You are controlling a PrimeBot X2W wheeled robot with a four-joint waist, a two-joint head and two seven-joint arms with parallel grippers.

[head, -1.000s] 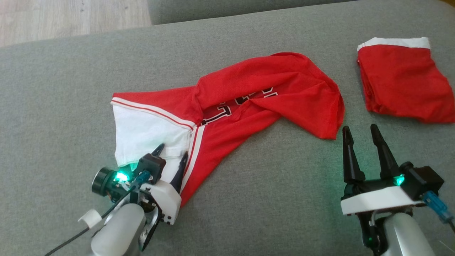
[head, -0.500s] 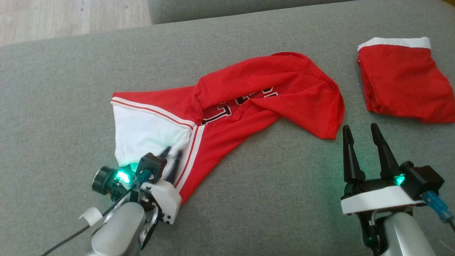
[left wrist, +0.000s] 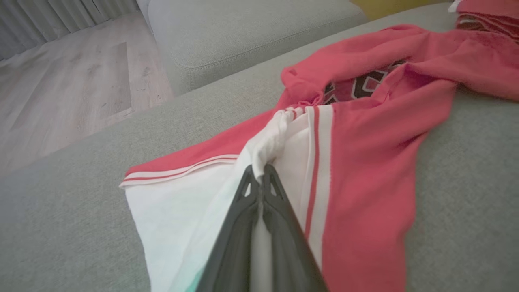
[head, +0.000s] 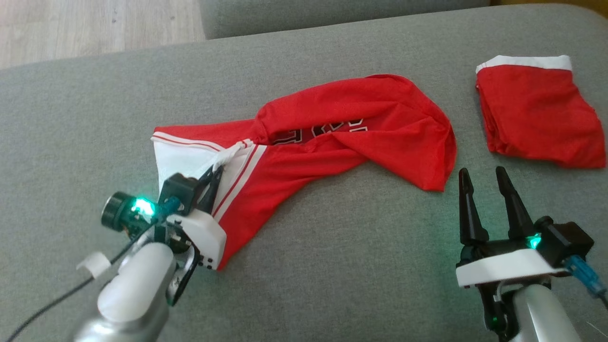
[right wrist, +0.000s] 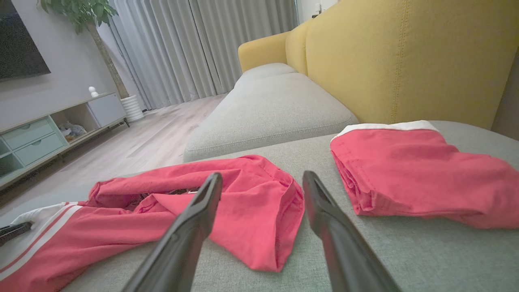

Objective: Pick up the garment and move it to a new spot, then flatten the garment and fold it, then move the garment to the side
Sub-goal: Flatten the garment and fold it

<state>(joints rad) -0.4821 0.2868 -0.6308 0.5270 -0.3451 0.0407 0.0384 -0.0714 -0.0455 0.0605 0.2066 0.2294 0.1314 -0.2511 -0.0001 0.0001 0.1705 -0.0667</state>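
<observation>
- The garment (head: 332, 142) (left wrist: 365, 170) (right wrist: 243, 211), red with black-and-white lettering, lies rumpled and partly folded over itself in the middle of the grey cushion (head: 332, 266).
- Its white panel (head: 183, 161) (left wrist: 170, 215), edged with red and white stripes, is at the garment's left end. It is gathered into a ridge that rises to the fingertips there.
- The left gripper (head: 217, 172) (left wrist: 259, 172) is clenched on that ridge of white cloth, its fingers pressed together.
- The right gripper (head: 481, 173) (right wrist: 261, 178) hangs with its fingers spread and holds nothing. It is near the garment's right end, apart from it.
- A folded cloth (head: 536, 118) (right wrist: 405, 174), red with a white band, lies on the cushion to the right, apart from the garment.
- Beyond the cushion are a wood floor (head: 95, 23) and a yellow backrest (right wrist: 385, 52).
</observation>
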